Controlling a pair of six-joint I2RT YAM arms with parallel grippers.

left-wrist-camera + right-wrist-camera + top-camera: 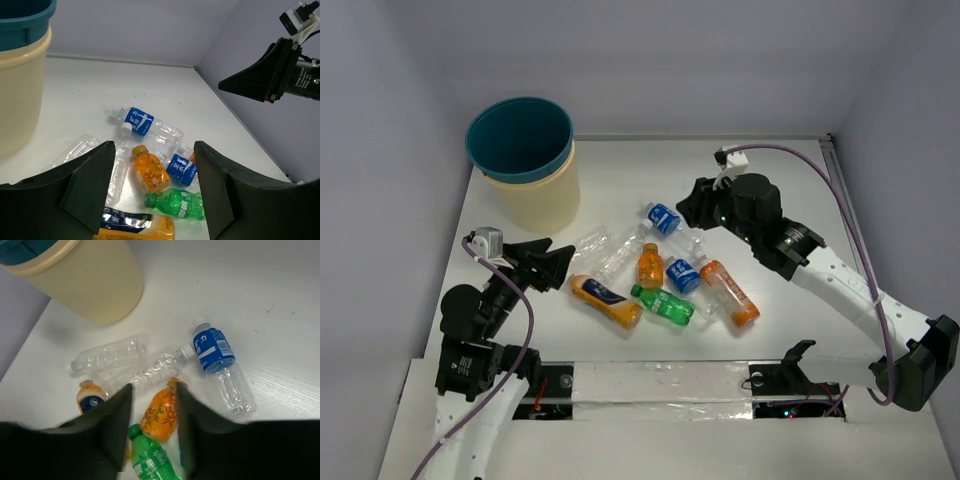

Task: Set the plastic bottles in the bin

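Note:
Several plastic bottles lie in a heap mid-table: two clear ones, two with blue labels, a small orange one, a longer orange one, a green one and an orange one with a dark label. The bin, cream with a teal rim, stands at the back left. My left gripper hangs open left of the heap, nothing between its fingers. My right gripper is open above the heap's far side, over the small orange bottle.
The cell's grey walls close in the table at the back and on both sides. A taped strip runs along the near edge between the arm bases. The right arm's purple cable loops over the table's right side.

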